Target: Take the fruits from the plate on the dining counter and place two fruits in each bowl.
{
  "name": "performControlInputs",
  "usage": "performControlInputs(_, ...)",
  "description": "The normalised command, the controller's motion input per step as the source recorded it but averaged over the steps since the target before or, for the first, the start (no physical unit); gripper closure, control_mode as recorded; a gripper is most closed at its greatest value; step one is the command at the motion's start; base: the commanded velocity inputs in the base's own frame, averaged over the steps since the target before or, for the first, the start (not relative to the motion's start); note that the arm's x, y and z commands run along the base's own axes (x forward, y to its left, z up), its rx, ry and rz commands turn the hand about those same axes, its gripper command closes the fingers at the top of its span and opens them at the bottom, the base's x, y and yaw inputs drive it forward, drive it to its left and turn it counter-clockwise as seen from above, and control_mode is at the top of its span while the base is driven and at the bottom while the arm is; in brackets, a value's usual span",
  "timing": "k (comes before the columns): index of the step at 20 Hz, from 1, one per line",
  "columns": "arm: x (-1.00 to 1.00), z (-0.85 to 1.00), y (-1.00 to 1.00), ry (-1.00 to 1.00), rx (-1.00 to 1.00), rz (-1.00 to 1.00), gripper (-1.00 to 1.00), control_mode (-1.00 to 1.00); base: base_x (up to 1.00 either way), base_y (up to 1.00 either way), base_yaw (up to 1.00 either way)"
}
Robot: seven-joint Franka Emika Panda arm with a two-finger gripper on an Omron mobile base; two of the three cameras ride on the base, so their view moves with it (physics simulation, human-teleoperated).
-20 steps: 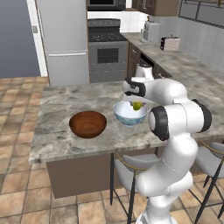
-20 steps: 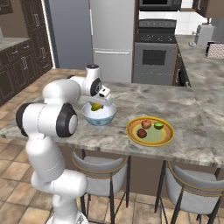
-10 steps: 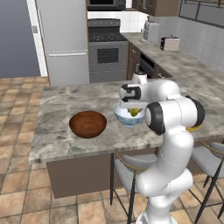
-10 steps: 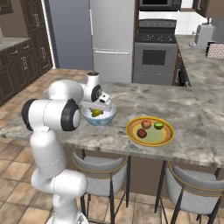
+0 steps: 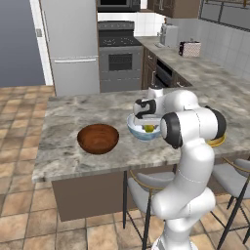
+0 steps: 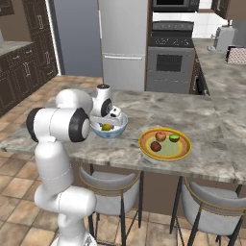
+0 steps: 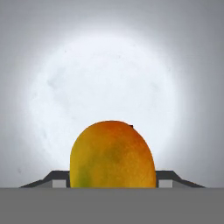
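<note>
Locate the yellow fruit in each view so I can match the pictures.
Left base view: yellow fruit right of centre, inside the white bowl, beside the arm.
Right base view: left of centre, in the same bowl, left of the plate.
Hand view: bottom centre, against the bowl's white inside.
Shared landmark: the white bowl.

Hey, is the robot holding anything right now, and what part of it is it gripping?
Yes: the yellow fruit, a mango by its look, is pinched across its lower sides by the gripper fingers, over the white bowl.
</note>
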Motion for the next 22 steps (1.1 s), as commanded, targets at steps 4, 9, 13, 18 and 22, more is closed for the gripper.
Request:
performControlInputs(4,0.05,-0.02,0.01,0.00,0.00,0.00,-1.00,-1.00,0.00,0.00,0.00)
performControlInputs(9,0.00,0.00,0.00,0.00,0.00,0.00,-1.00,-1.00,0.00,0.00,0.00)
performControlInputs(13,0.00,0.06,0.00,0.00,0.00,0.00,-1.00,-1.00,0.00,0.00,0.00)
performControlInputs(18,0.00,0.34,-0.01,0.00,0.00,0.00,-1.00,-1.00,0.00,0.00,0.00)
performControlInputs(22,-0.14,0.53,-0.19,0.00,0.00,0.00,-1.00,-1.00,0.00,0.00,0.00)
